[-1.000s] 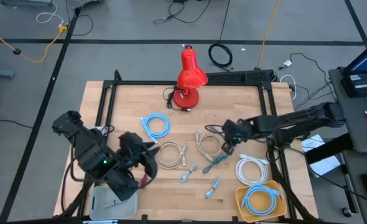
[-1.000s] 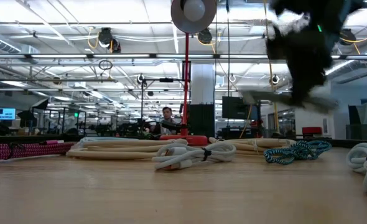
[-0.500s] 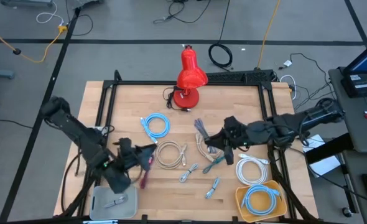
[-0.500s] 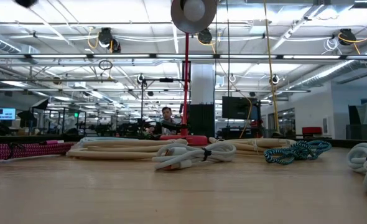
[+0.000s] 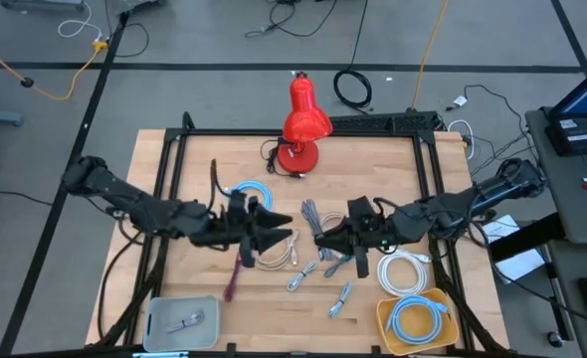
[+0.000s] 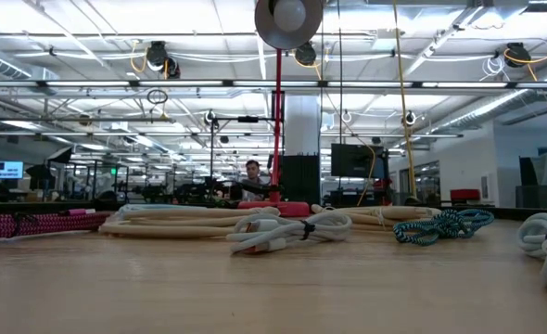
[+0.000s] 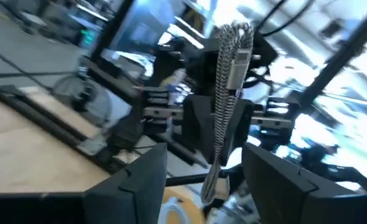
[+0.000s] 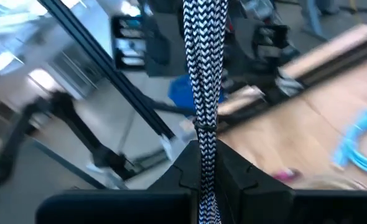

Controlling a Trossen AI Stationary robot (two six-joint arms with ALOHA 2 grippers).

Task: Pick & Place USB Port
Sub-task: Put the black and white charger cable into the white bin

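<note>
My right gripper (image 5: pixel 325 237) hovers over the middle of the table, shut on a black-and-white braided USB cable (image 5: pixel 311 213). The cable stands up from its fingers (image 8: pixel 202 93), with the grey metal plug (image 7: pixel 236 62) at its top end. My left gripper (image 5: pixel 279 228) points level at it from the table's left with open fingers. The cable shows through the gap between them (image 7: pixel 205 186) but is farther off, untouched. My right gripper pinches the braided cable (image 8: pixel 202 163) between its two fingers, some way below the plug end. The fingers are level and lie across the cable. The upper length stands upright above them, clear of the table. The lower part hangs below the fingers.
A blue coil (image 5: pixel 249 199), white coils (image 5: pixel 274 249) (image 5: pixel 403 270), a teal cable (image 5: pixel 345 259), a pink cable (image 5: pixel 232 278) and loose plugs (image 5: pixel 303 276) lie on the table. A red lamp (image 5: pixel 303 124) stands at the far edge. A grey tray (image 5: pixel 181 323) and a yellow bowl (image 5: pixel 413 318) sit near.
My right gripper has risen from the coils, tipped from pointing down to level and moved toward the table's left, lifting the braided cable clear. My left gripper has swung from above the grey tray toward the table's middle and tipped up to level, facing the cable.
</note>
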